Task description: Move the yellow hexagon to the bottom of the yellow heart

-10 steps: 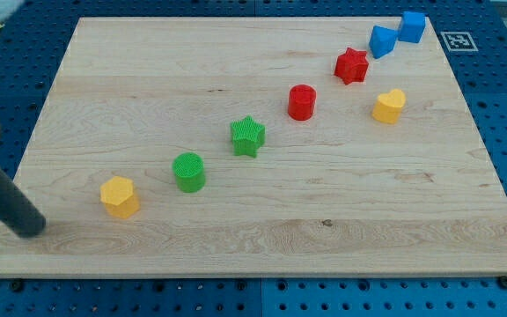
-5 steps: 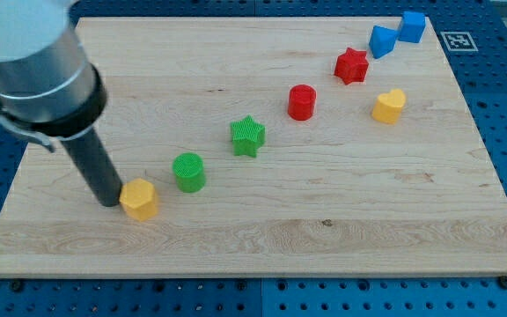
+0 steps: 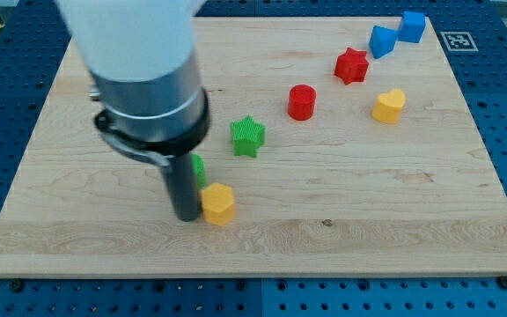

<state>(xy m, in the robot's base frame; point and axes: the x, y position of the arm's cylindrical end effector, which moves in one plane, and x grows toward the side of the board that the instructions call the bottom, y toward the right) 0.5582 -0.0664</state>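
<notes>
The yellow hexagon (image 3: 218,204) lies on the wooden board, left of centre and low in the view. My tip (image 3: 186,215) touches its left side. The yellow heart (image 3: 389,105) sits far off at the upper right. The green cylinder (image 3: 198,167) is mostly hidden behind my rod, just above the hexagon.
A green star (image 3: 247,136) sits up and right of the hexagon. A red cylinder (image 3: 302,101), a red star (image 3: 351,65) and two blue blocks (image 3: 382,40) (image 3: 413,26) run toward the top right corner. The board's bottom edge (image 3: 253,275) is close below.
My tip came in from the far left, met the yellow hexagon and pushed it to the right, past the underside of the green cylinder. The other blocks have not moved.
</notes>
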